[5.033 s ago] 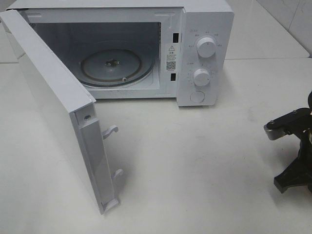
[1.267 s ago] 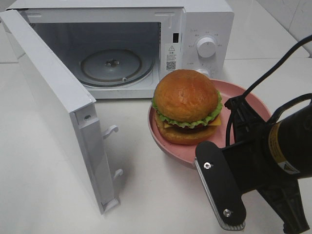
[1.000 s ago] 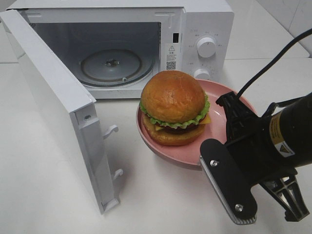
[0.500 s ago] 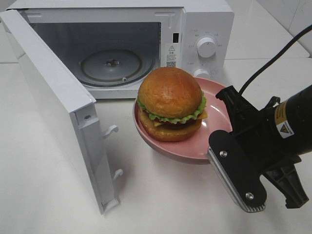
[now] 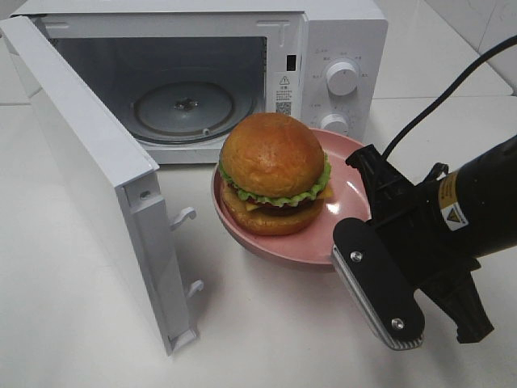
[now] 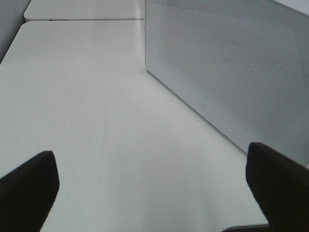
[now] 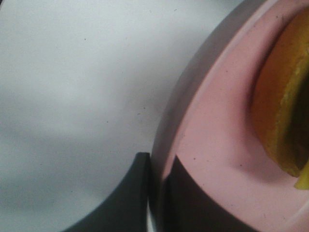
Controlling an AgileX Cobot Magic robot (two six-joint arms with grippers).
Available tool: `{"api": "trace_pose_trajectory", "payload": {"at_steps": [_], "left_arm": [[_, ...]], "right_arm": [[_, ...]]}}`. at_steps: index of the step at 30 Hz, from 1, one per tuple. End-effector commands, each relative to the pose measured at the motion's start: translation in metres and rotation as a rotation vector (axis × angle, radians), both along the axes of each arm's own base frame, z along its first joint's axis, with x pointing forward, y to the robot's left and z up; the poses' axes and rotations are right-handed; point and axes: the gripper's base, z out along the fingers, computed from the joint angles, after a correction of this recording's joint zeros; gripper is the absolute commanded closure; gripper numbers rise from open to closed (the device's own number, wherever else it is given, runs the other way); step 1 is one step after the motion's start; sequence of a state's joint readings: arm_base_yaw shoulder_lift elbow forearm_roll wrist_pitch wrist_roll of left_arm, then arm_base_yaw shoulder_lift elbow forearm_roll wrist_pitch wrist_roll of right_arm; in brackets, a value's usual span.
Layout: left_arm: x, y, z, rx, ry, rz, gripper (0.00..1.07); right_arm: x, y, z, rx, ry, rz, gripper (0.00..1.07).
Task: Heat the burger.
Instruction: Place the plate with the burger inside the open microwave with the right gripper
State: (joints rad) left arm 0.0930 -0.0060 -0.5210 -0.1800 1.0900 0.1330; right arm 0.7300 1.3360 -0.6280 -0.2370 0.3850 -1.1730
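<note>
The burger (image 5: 273, 166), with a golden bun, lettuce and cheese, sits on a pink plate (image 5: 343, 206) in front of the open microwave (image 5: 339, 32). My right gripper (image 5: 361, 167) is shut on the plate's right rim and holds it just above the table. In the right wrist view, the right gripper (image 7: 157, 193) pinches the plate rim (image 7: 203, 145) between its dark fingers (image 7: 135, 193), with the burger's edge (image 7: 282, 121) beyond. My left gripper (image 6: 154, 193) is open and empty, low over the table beside the microwave door (image 6: 231, 72). It is outside the exterior high view.
The microwave door (image 5: 89, 170) swings out to the left, its latch hooks (image 5: 184, 217) facing the plate. A glass turntable (image 5: 184, 109) lies inside the cavity. Two knobs (image 5: 342, 77) are on the right panel. White tabletop (image 5: 266, 323) lies in front.
My right gripper has carried the plate and burger to the left, closer to the microwave opening. Five seconds ago neither the plate nor the burger was in view.
</note>
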Motion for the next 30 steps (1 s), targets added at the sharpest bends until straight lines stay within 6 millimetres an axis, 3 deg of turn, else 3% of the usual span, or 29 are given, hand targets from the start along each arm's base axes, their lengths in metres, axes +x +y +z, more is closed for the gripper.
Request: {"api": "trace_pose_trajectory", "payload": {"at_steps": [1, 30], "left_arm": [[-0.002, 0.0, 0.0, -0.005, -0.029, 0.004, 0.09], [-0.002, 0.0, 0.0, -0.005, -0.029, 0.004, 0.09]], "right_arm": [[0.015, 0.012, 0.01, 0.057, -0.058, 0.008, 1.07], [0.066, 0.06, 0.007, 0.099, -0.066, 0.0, 1.07]]}}
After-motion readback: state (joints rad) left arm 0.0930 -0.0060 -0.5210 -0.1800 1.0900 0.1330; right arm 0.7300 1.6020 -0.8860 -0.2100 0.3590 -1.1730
